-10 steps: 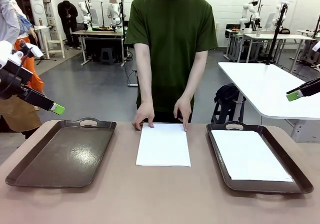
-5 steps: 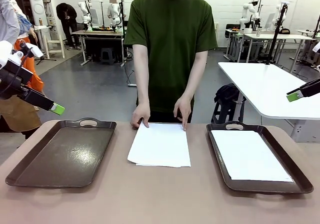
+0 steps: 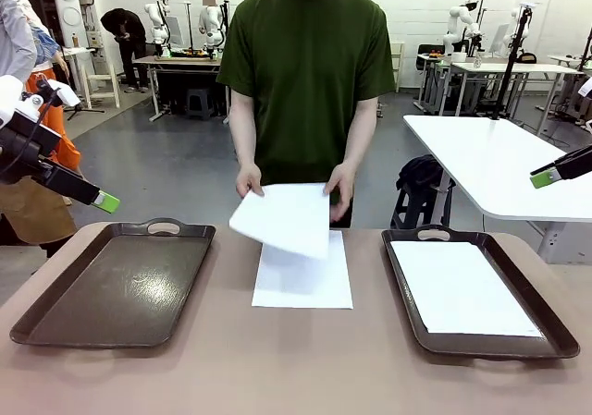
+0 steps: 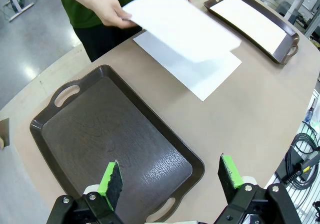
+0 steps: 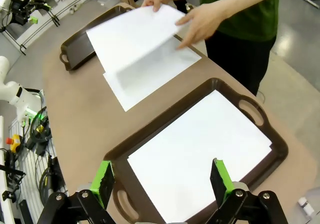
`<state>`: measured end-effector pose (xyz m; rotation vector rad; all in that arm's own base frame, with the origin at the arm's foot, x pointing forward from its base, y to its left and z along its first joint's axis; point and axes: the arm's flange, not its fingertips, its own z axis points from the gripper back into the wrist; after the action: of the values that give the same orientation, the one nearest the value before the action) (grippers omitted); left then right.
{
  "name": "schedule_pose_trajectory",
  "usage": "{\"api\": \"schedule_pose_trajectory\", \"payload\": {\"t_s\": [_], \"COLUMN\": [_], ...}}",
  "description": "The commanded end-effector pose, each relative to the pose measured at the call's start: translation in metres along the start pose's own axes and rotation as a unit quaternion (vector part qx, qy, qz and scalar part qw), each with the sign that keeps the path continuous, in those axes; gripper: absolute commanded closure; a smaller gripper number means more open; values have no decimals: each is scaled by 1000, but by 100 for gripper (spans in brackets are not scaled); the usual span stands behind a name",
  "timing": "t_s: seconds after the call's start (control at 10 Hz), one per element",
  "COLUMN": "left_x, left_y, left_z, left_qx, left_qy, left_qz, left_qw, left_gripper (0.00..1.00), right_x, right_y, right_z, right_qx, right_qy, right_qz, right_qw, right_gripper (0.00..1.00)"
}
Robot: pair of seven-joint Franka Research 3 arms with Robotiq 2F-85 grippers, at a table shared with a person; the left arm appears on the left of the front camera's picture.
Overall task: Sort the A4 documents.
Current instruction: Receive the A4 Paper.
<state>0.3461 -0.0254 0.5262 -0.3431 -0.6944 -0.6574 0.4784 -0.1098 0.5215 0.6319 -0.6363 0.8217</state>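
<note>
A person at the far side holds one white A4 document [image 3: 282, 219] [image 4: 180, 24] [image 5: 130, 37] in both hands, tilted above the pile of A4 documents [image 3: 303, 276] [image 4: 200, 72] [image 5: 150, 74] lying mid-table. Another sheet [image 3: 462, 287] [image 5: 200, 149] lies in the right dark tray [image 3: 400, 276] [image 5: 120, 156]. The left dark tray [image 3: 37, 313] [image 4: 115, 134] holds nothing. My left gripper [image 3: 104, 201] [image 4: 171, 176] hovers open high above the left tray's near end. Open too, my right gripper [image 3: 546, 176] [image 5: 163, 179] hangs above the right tray.
The brown table [image 3: 296, 369] has bare room in front of the trays and the pile. A white table [image 3: 499, 161] stands beyond the right tray. Cables [image 4: 300, 159] hang off the table's side by the left arm.
The person has lifted the top sheet off the middle pile with both hands and now holds it in the air. Both grippers have stayed where they were.
</note>
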Motion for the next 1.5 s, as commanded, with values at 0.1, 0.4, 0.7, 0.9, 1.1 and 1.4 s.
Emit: {"api": "schedule_pose_trajectory", "payload": {"t_s": [0.1,0.4,0.7,0.9,1.1,1.4], "left_x": [-2,-2,-2,-2,-2,-2], "left_y": [3,3,3,3,3,3], "left_z": [-1,-1,-1,-1,-1,-1], "left_qx": [-6,-6,-6,-6,-6,-6], "left_qy": [-4,-4,-4,-4,-4,-4], "left_qz": [-7,-7,-7,-7,-7,-7], "left_qw": [1000,1000,1000,1000,1000,1000], "left_gripper": [0,0,0,0,0,0], "right_x": [1,1,1,1,1,1], "right_y": [1,1,1,1,1,1], "right_z": [0,0,0,0,0,0], "right_qx": [1,1,1,1,1,1], "right_qy": [0,0,0,0,0,0], "right_qz": [3,3,3,3,3,3], "right_qw": [1000,1000,1000,1000,1000,1000], "right_gripper": [0,0,0,0,0,0]}}
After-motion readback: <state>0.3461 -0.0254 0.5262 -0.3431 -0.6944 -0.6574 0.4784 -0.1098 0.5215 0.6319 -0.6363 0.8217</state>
